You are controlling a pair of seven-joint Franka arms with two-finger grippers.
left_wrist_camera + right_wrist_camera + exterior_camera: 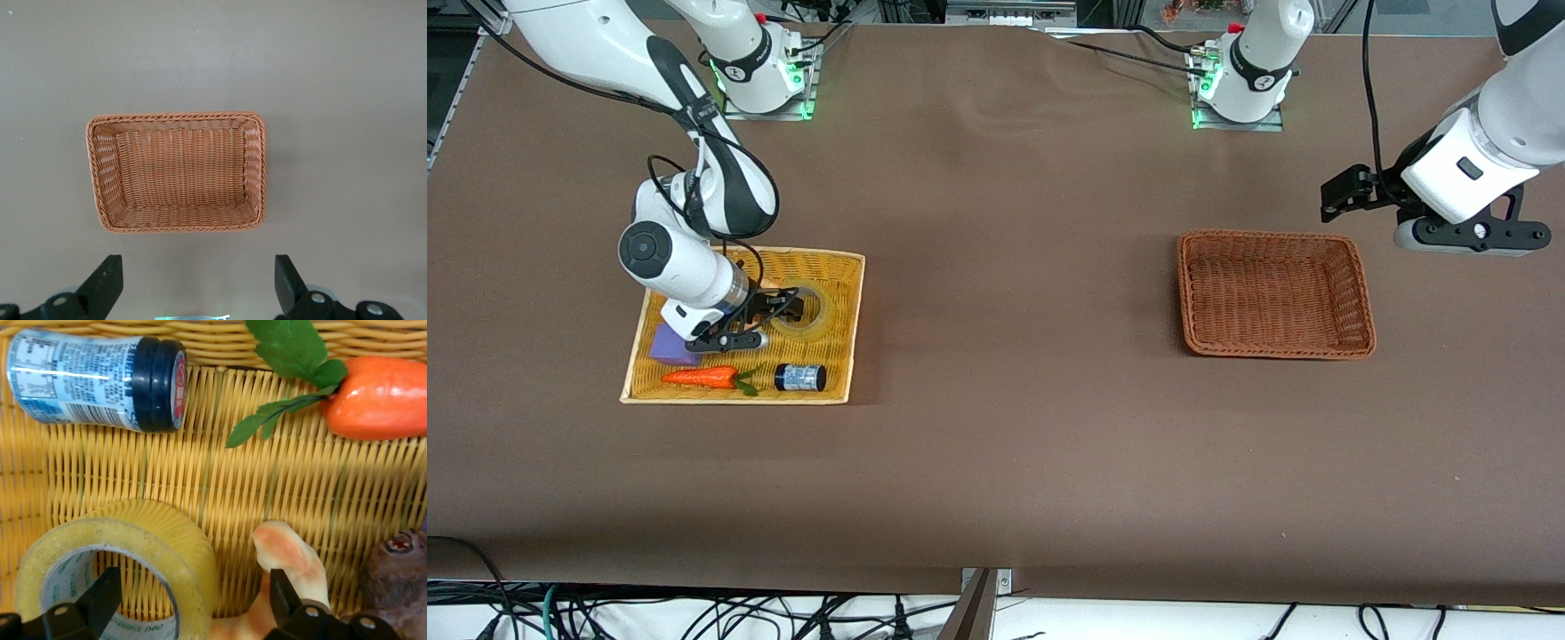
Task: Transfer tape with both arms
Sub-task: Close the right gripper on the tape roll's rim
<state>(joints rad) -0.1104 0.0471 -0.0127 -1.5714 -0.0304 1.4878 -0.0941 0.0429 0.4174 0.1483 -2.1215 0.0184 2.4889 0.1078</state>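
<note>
The tape (815,311), a yellowish roll, lies flat in the yellow wicker basket (855,293) at the right arm's end of the table. My right gripper (784,307) is down in that basket and open. In the right wrist view it (193,590) straddles the wall of the tape (180,540), one finger inside the ring and one outside by the croissant toy (287,550). Neither finger touches the roll. My left gripper (1343,194) hangs open and empty over bare table beside the brown basket (1190,293). Its wrist view shows the left gripper (199,273) and that brown basket (173,117) with nothing in it.
Sharing the yellow basket (267,493) are a carrot toy (701,377) (380,397), a black-and-blue cylinder (799,377) (93,380), a purple block (669,345) and a small brown figure (393,573). The table between the two baskets is bare.
</note>
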